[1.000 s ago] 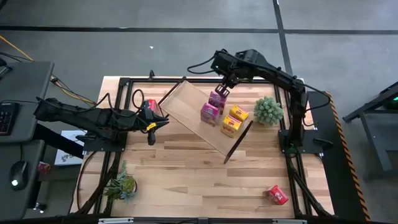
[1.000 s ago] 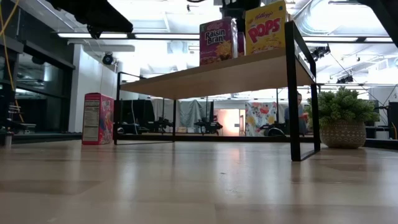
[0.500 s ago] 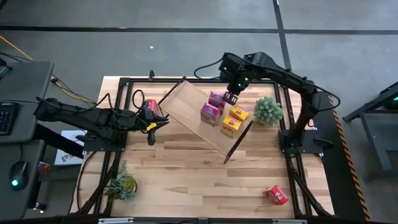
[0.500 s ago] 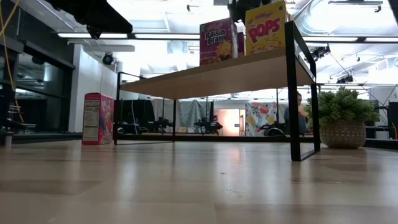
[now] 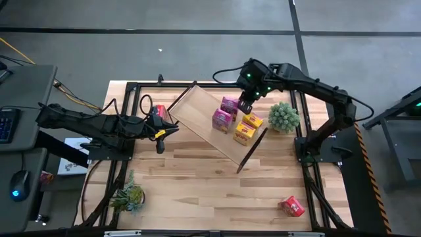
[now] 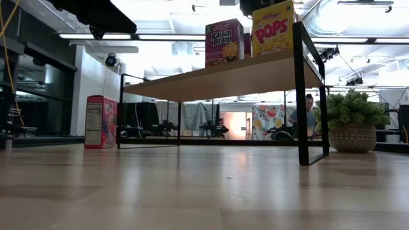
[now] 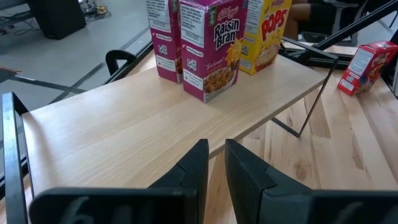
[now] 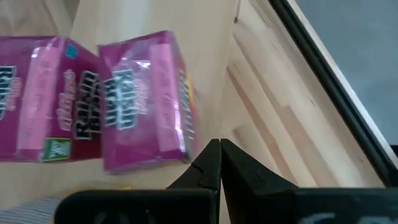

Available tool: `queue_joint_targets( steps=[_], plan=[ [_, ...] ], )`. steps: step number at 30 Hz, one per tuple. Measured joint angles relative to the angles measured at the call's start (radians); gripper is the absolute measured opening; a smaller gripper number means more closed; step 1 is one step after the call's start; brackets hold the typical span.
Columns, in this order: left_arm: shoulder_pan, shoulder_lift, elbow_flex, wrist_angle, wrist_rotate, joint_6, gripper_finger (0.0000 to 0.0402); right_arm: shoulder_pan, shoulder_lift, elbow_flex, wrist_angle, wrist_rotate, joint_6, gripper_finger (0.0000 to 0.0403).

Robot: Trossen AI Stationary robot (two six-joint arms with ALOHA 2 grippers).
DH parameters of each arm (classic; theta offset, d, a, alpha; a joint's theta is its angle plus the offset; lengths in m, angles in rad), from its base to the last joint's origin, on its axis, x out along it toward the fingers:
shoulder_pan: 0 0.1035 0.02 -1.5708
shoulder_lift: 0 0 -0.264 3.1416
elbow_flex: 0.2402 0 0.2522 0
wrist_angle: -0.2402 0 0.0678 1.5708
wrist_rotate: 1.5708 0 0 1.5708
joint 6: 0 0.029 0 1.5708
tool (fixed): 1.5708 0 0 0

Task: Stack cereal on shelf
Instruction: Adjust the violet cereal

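The shelf (image 5: 197,108) stands slantwise on the far half of the table. On its right half stand two magenta cereal boxes (image 5: 229,105) (image 5: 222,120) and two yellow ones (image 5: 252,120) (image 5: 244,133). My right gripper (image 5: 245,105) hangs shut above the shelf, between the far magenta box (image 8: 146,99) and the far yellow box, touching nothing. My left gripper (image 7: 214,163) waits level off the shelf's left end, its fingers a narrow gap apart and nothing between them. One red box (image 5: 293,206) lies on the table at the near right. A pink-red box (image 6: 100,121) stands on the table by the shelf's left end.
A potted plant (image 5: 283,117) stands right of the shelf, and another (image 5: 128,196) sits at the near left corner. A black frame (image 5: 131,85) runs around the table's edge. Bare wood lies between the shelf and the near edge.
My right gripper has moved from over the far magenta box toward the table's near edge and tipped more steeply down. The boxes on the shelf have stayed in place.
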Motion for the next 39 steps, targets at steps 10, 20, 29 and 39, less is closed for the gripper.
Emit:
queue_joint_targets(
  steps=[10,20,29,39],
  plan=[
    [0.000,0.000,0.000,-0.001,0.000,0.000,0.0047,0.000,0.005,0.000,0.001,-0.064,0.008,0.0000],
    [0.000,0.000,0.000,-0.001,0.000,0.000,0.0047,0.000,0.005,0.000,-0.008,-0.068,0.066,0.0000],
    [0.000,0.000,0.000,-0.001,0.000,-0.001,0.0047,-0.002,0.018,0.000,-0.001,-0.020,0.072,0.0000],
    [0.000,0.000,0.000,-0.002,0.000,-0.002,0.0047,-0.016,0.046,0.000,0.000,-0.039,0.040,0.0000]
  ],
)
